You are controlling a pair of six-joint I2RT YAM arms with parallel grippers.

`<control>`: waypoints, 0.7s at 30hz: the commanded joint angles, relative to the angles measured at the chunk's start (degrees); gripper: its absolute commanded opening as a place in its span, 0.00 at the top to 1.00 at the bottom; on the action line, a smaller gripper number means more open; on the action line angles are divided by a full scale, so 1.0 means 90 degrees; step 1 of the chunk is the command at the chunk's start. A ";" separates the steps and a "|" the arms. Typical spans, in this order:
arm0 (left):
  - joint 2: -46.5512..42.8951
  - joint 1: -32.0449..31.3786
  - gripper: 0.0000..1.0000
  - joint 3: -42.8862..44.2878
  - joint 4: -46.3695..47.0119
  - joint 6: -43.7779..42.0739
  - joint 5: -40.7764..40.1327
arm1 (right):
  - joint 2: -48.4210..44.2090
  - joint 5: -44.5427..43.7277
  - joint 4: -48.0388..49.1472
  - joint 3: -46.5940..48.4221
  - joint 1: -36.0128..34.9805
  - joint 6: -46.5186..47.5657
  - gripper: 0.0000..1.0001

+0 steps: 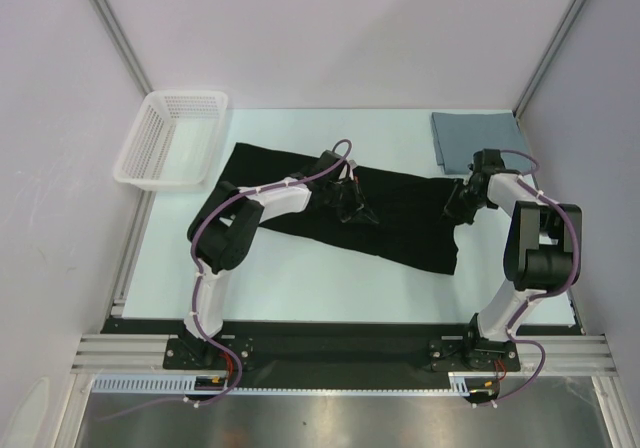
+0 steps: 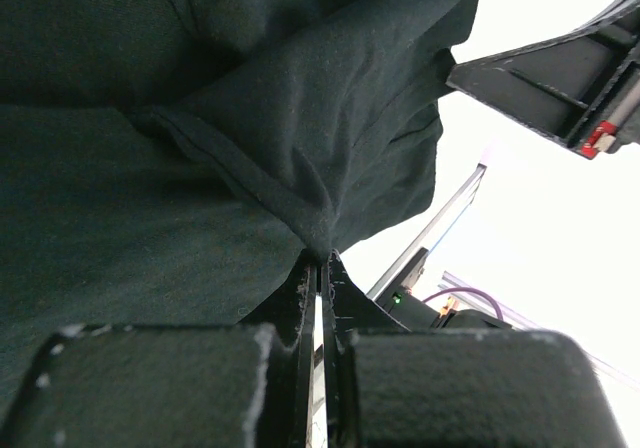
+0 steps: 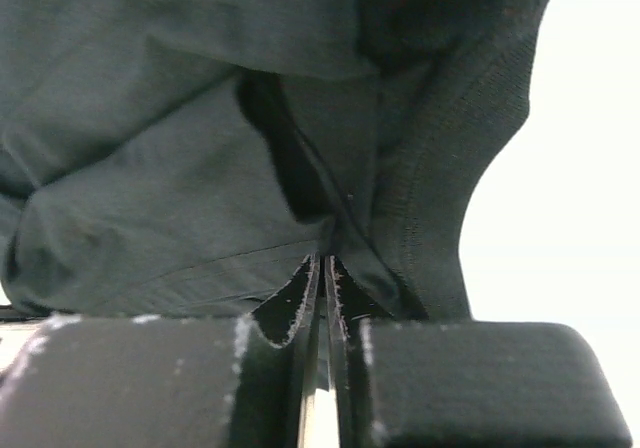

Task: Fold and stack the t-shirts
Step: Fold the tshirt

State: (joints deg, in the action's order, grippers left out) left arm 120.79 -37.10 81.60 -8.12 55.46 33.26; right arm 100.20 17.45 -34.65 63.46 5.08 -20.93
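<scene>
Folding stage: early. The black t-shirt (image 1: 400, 223) lies folded lengthwise into a long band on the table (image 1: 300, 288).
Black t-shirt, position: a slanted band across the table centre, running from about 10 o'clock down to 4 o'clock in the top view.
Left gripper (image 2: 320, 260): over the middle of the band, tips pressed together on a raised ridge of black cloth, which puckers into the pinch in the left wrist view.
Right gripper (image 3: 325, 260): at the shirt's 3 o'clock end, tips pressed together on a hemmed edge of the same cloth.
Grey-blue t-shirt (image 1: 475, 140): at about 1 o'clock, far corner, lying as a flat neat rectangle just beyond the right gripper; it appears already folded.
Basket (image 1: 160, 179): white mesh, at 10 o'clock, off the table's left edge; holds nothing visible.
Done, as judged: one shirt folded and parked.
Left, as judged: the remaining folds of the black shirt, then stacking the two together.
</scene>
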 commanded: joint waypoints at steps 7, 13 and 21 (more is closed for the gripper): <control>0.0025 0.0372 1.00 0.0249 0.0316 0.0107 0.0201 | -0.0255 0.0443 0.0120 0.0507 -0.0047 -0.0223 1.00; 0.0211 0.0558 1.00 0.0552 0.0530 0.0234 0.0328 | -0.0119 0.0639 0.0364 0.0956 -0.0037 -0.0458 1.00; 0.0748 0.0714 0.99 0.1089 0.0609 0.0468 0.0494 | 0.0585 0.0883 0.0471 0.1659 -0.0028 -0.0702 1.00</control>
State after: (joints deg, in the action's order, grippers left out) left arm 126.23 -31.18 88.25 -4.40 58.37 35.75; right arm 103.11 23.70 -31.55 75.77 4.95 -25.58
